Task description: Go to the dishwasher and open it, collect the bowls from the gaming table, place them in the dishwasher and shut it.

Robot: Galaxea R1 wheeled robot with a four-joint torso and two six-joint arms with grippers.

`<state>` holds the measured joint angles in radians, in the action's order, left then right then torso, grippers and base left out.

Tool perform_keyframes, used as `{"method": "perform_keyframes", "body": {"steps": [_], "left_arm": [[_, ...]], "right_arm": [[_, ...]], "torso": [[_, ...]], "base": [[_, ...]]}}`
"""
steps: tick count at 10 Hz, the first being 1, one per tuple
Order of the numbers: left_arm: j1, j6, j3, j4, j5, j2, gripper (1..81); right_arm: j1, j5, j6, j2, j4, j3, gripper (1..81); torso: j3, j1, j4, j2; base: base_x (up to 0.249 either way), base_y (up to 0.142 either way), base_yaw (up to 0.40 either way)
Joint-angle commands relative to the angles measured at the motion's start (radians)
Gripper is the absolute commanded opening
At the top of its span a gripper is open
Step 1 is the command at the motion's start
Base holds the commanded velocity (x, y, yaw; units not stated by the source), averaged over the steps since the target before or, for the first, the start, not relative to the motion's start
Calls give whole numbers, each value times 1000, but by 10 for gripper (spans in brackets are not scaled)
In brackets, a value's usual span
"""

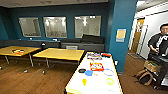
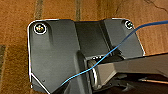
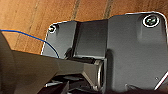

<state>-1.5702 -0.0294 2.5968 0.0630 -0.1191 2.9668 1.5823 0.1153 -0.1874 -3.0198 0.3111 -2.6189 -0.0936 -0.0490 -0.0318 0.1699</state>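
The gaming table (image 1: 75,83), long, white-topped and yellow-edged, runs away from me in the lower middle of the head view. On it lie a black bowl (image 1: 81,70), a blue bowl (image 1: 88,73), a pale bowl with a purplish rim (image 1: 108,72) and a lime-yellow bowl (image 1: 109,81). Colourful board-game boxes (image 1: 96,66) sit further along the top. The dishwasher is out of view. Both wrist views look down past my own dark plate onto wooden floor.
A small yellow cup (image 1: 84,81) stands near the bowls. Two yellow-orange tables (image 1: 60,53) stand to the left, with dark sofas (image 1: 82,45) behind them. A teal pillar (image 1: 122,47) rises right of the gaming table. A person (image 1: 160,42) with a control rig stands at far right beside a bag (image 1: 145,76).
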Motion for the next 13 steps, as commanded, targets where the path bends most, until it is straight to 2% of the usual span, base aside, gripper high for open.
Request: {"method": "perform_keyframes", "body": {"steps": [1,9,13], "left_arm": [[46,-4,-9,3,49,-3,811],[43,-6,-7,1,49,0,811],[42,-6,-9,1,49,0,811]], "right_arm": [[-49,-36,3,-4,13,10,811],[-47,-36,3,-4,13,10,811],[-46,-34,3,-4,13,10,811]], "torso": [[0,0,0,0],[0,0,0,0],[0,0,0,0]], "base": [[0,0,-148],[0,-8,-15],[0,86,0]]}}
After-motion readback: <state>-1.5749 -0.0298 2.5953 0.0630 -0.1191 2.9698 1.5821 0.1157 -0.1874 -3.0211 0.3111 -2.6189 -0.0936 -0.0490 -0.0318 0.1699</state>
